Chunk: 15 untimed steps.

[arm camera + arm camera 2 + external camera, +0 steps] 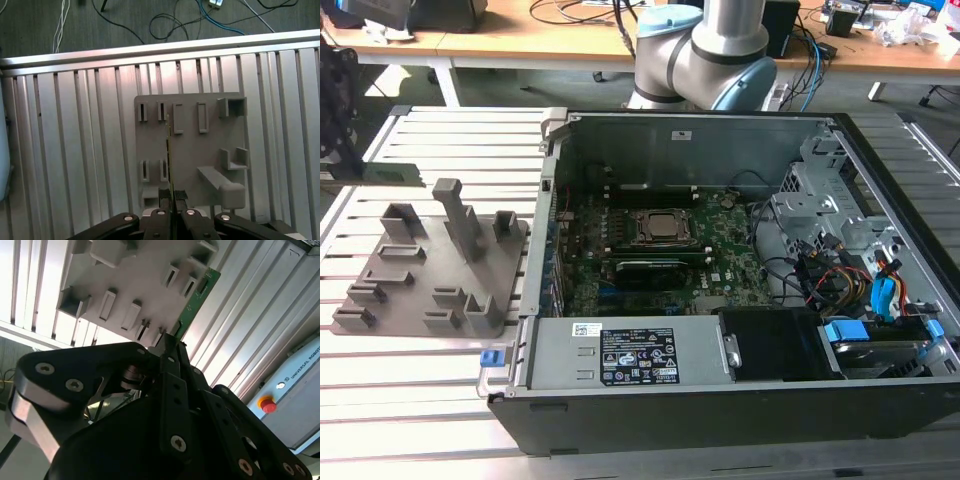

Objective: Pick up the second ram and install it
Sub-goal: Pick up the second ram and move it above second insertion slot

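second ram (197, 302): edge-on by the grey holder tray (210, 150) | gripper (172, 195): we see it clamped around its middle | handling: light, stiff, fragile, we'd hold the bare board edges, not chips

Silver-grey arm (730, 25), pale blue at the joints, is seen just behind the computer case (620, 425); gripper (170, 347) links are done in matte black, dotted with silver hex screws (179, 442).
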Each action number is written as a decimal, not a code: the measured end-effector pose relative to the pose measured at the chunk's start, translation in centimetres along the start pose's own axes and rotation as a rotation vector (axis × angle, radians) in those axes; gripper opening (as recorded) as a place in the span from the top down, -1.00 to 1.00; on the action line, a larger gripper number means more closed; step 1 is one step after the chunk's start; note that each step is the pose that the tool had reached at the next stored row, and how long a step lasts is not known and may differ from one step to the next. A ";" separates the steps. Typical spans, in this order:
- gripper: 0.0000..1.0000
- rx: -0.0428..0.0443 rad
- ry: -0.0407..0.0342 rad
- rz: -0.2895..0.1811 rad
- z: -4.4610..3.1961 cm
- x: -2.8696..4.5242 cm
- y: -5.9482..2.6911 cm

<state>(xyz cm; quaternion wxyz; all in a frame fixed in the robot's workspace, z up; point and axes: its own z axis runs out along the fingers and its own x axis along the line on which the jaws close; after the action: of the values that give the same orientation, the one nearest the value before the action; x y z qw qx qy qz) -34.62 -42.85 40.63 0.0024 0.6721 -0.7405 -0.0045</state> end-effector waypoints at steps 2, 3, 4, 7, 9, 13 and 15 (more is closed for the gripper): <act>0.73 0.0000 0.0001 0.000 -0.01 -0.08 -0.84; 0.73 0.0000 0.0000 0.000 -0.01 -0.15 -1.56; 0.73 0.0001 0.0000 0.000 -0.02 -0.19 -1.95; 0.73 -0.0001 0.0001 0.000 -0.03 -0.32 -3.26; 0.73 0.0001 0.0000 0.000 -0.04 -0.42 -4.34; 0.73 0.0001 0.0001 0.000 -0.06 -0.60 -6.12; 0.73 -0.0001 0.0002 0.000 -0.08 -0.74 -7.58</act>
<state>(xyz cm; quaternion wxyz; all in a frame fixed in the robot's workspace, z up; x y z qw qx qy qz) -27.00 -42.85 40.64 0.0025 0.6721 -0.7405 -0.0045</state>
